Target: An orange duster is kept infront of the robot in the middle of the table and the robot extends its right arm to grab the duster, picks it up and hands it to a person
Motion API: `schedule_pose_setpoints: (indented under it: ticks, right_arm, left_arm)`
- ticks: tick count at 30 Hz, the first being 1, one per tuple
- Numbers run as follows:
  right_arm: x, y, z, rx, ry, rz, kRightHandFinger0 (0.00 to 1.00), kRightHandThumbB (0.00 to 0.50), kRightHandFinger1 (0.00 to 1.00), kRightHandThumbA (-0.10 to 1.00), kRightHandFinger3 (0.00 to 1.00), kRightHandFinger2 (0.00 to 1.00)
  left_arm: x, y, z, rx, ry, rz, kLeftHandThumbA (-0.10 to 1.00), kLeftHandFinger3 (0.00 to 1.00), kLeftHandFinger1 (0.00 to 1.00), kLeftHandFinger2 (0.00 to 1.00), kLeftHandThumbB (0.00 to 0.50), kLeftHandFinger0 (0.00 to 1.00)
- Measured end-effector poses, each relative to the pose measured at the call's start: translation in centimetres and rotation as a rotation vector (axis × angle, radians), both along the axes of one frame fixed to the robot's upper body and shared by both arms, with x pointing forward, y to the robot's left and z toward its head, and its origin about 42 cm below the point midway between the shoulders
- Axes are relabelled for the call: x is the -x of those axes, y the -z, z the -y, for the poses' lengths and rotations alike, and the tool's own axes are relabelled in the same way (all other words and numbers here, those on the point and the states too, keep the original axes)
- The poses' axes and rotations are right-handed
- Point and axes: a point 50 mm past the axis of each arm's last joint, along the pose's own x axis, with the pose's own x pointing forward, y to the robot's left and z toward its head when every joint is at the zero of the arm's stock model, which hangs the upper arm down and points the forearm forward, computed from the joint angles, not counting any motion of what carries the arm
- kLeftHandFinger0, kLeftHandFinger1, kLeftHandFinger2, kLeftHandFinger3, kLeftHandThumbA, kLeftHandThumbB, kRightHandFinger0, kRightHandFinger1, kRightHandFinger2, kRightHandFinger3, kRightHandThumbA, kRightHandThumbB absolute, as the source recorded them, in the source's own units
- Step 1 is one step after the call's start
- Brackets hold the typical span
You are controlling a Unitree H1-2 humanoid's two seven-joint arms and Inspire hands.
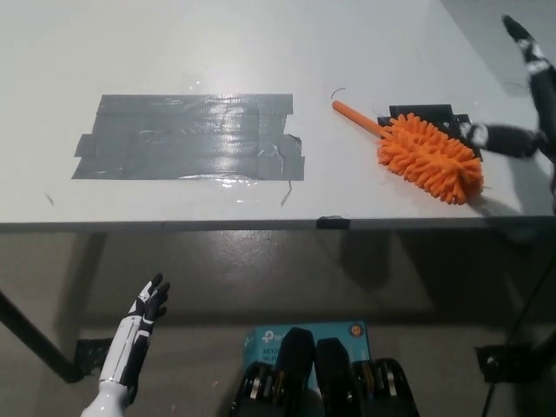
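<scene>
there, fluffy orange duster (428, 156) flat on table (261, 52), black right hand (526, 95) beside it, fingers apparently spread, empty

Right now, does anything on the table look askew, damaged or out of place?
The duster lies diagonally near the table's right edge, not its middle, partly over a black tape patch. The grey tape patch is uneven and ragged. Nothing looks spilled or broken.

A single view looks steeply down from the robot's head onto the pale grey flat bench (174, 52), whose near edge crosses the picture's middle. It faces forward, away from the body, set fairly high above the surface. The floor beneath the bench fills the lower half.
</scene>
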Motion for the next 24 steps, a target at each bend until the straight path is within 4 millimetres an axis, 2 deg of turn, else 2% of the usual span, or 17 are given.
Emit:
schedule_pose_setpoints:
  ticks: [4, 8, 10, 12, 15, 17, 19, 20, 23, 24]
  right_arm:
    - [-3.0, -0.3, -1.0, 0.074, 0.028, -0.12, 1.0, 0.448, 1.0, 1.0, 1.0, 1.0]
    - [-4.7, 1.1, -2.0, 0.117, 0.056, -0.22, 1.0, 0.451, 1.0, 1.0, 1.0, 1.0]
    - [-4.9, 2.0, -2.6, 0.128, 0.056, -0.257, 1.0, 0.453, 1.0, 1.0, 1.0, 1.0]
    - [-5.2, 3.7, -3.3, 0.14, 0.059, -0.32, 1.0, 0.46, 1.0, 1.0, 1.0, 1.0]
    - [-5.3, 5.3, -4.2, 0.153, 0.044, -0.398, 1.0, 0.454, 1.0, 1.0, 1.0, 1.0]
    - [-5.5, 5.7, -4.6, 0.158, 0.038, -0.433, 1.0, 0.421, 1.0, 1.0, 1.0, 1.0]
    - [-6.0, 5.5, -4.9, 0.159, 0.029, -0.461, 1.0, 0.403, 1.0, 1.0, 1.0, 1.0]
    - [-6.3, 5.2, -4.9, 0.16, 0.026, -0.467, 1.0, 0.418, 1.0, 1.0, 1.0, 1.0]
    - [-7.0, 4.5, -5.1, 0.173, 0.017, -0.486, 1.0, 0.398, 1.0, 1.0, 1.0, 1.0]
    - [-7.2, 4.4, -5.0, 0.182, 0.015, -0.498, 1.0, 0.414, 1.0, 1.0, 1.0, 1.0]
  left_arm:
    - [-0.1, -0.1, 0.0, 0.001, 0.001, 0.003, 1.0, 1.0, 1.0, 1.0, 0.206, 1.0]
    - [-0.1, -0.1, 0.0, 0.002, 0.0, 0.004, 1.0, 1.0, 1.0, 1.0, 0.213, 1.0]
    - [-0.1, -0.1, 0.0, 0.002, 0.0, 0.003, 1.0, 1.0, 1.0, 1.0, 0.212, 1.0]
    - [-0.1, -0.1, 0.0, 0.005, 0.0, 0.005, 1.0, 1.0, 1.0, 1.0, 0.18, 1.0]
    - [-0.1, -0.1, 0.0, 0.005, 0.001, 0.007, 1.0, 1.0, 1.0, 1.0, 0.172, 1.0]
    - [-0.2, -0.2, 0.0, 0.005, 0.001, 0.01, 1.0, 1.0, 1.0, 1.0, 0.167, 1.0]
    - [-0.7, -0.5, 0.1, 0.005, 0.004, 0.019, 1.0, 1.0, 1.0, 1.0, 0.157, 1.0]
    - [-0.9, -0.6, 0.2, 0.005, 0.006, 0.025, 1.0, 1.0, 1.0, 1.0, 0.155, 1.0]
    - [-1.5, -1.1, 0.3, 0.006, 0.01, 0.039, 1.0, 1.0, 1.0, 1.0, 0.151, 1.0]
    - [-1.7, -1.2, 0.4, 0.006, 0.012, 0.044, 1.0, 1.0, 1.0, 1.0, 0.15, 1.0]
